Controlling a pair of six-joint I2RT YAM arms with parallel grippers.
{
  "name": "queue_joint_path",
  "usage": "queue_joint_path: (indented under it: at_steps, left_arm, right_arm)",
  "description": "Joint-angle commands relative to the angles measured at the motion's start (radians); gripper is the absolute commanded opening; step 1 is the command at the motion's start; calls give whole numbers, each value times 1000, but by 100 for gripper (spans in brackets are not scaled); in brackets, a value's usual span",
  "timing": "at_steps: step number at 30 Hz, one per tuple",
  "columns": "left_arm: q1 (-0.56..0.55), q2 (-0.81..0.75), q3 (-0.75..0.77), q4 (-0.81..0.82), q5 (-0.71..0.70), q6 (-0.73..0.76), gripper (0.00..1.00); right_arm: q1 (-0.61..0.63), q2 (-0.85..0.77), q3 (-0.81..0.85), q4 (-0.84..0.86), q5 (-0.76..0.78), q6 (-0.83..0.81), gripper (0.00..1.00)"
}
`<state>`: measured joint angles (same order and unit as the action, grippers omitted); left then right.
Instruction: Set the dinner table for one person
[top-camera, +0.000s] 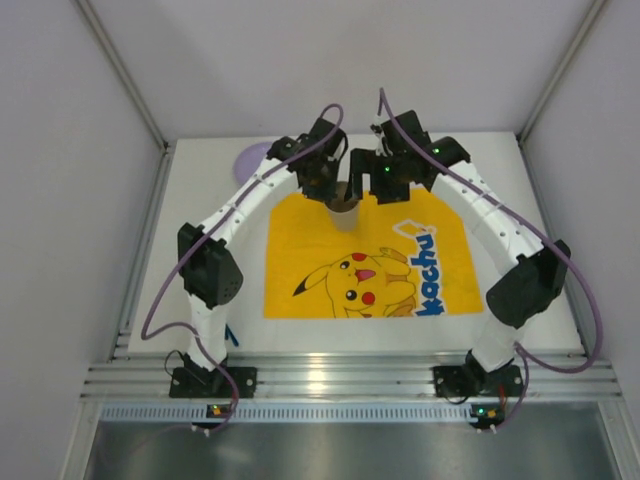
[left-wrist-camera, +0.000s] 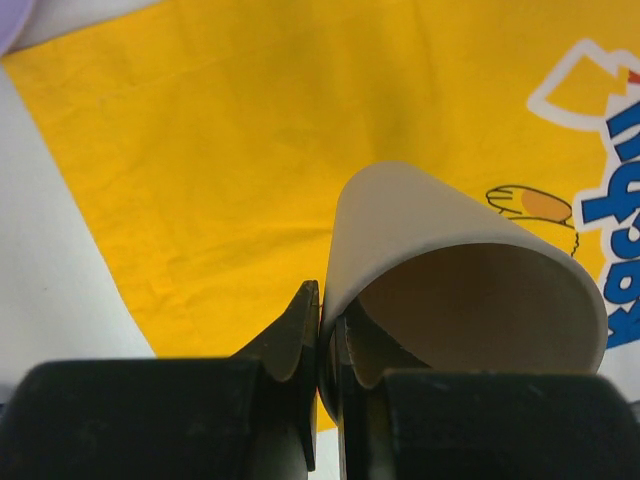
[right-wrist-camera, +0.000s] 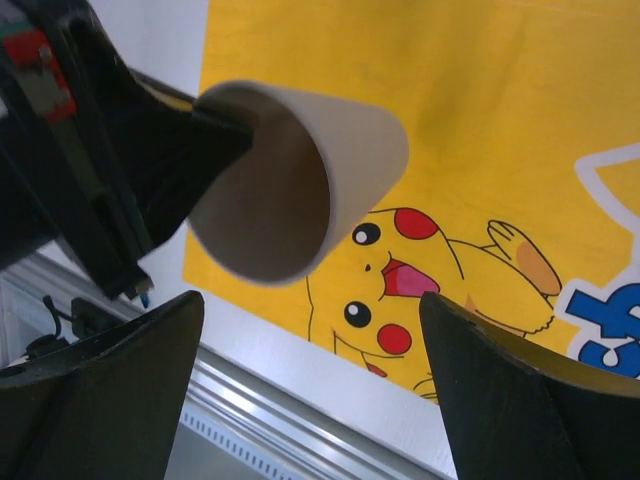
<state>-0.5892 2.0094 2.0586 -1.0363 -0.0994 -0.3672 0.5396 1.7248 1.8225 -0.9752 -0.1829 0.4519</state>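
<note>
My left gripper (top-camera: 333, 193) is shut on the rim of a beige paper cup (top-camera: 345, 212), one finger inside and one outside. It holds the cup over the far edge of the yellow Pikachu mat (top-camera: 320, 245) on the white dinner table (top-camera: 200, 215). The left wrist view shows the pinch (left-wrist-camera: 328, 320) on the cup (left-wrist-camera: 420, 230). My right gripper (top-camera: 383, 180) is open and empty just right of the cup. In the right wrist view its fingers (right-wrist-camera: 310, 300) spread wide below the cup (right-wrist-camera: 350, 130).
A lilac plate (top-camera: 255, 157) lies on the table at the far left, beyond the mat. A small blue item (top-camera: 228, 335) lies near the left arm's base. The ribbed aluminium rail (top-camera: 330, 375) runs along the near edge.
</note>
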Motion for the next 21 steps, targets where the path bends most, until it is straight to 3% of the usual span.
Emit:
queue_joint_path:
  at_steps: [1,6,7,10,12,18,19,21]
  left_arm:
    - [-29,-63,35,-65,-28,1,0]
    - [-44,-106,57,-90,4,-7,0]
    - [-44,-115,55,-93,21,-10,0]
    - [-44,-149,48,-93,44,-36,0]
    - [-44,-167,46,-85,81,-58,0]
    - [-50,-182,28,-44,161,-82,0]
    - [-54,-181,28,-41,168,-84,0]
    - [-61,-181,26,-28,168,-90,9]
  right_arm:
    - [19,-1,18,-7,37,14,89]
    - [22,-7,-52,1,127,39,79]
    - [23,-7,-74,6,138,44,68]
    - [29,-2,-100,9,177,51,54]
    - [36,10,-107,10,178,54,50]
    - [56,42,-86,4,223,62,19]
    - [59,47,-69,-2,229,64,10]
    - [59,64,-39,-28,246,62,0]
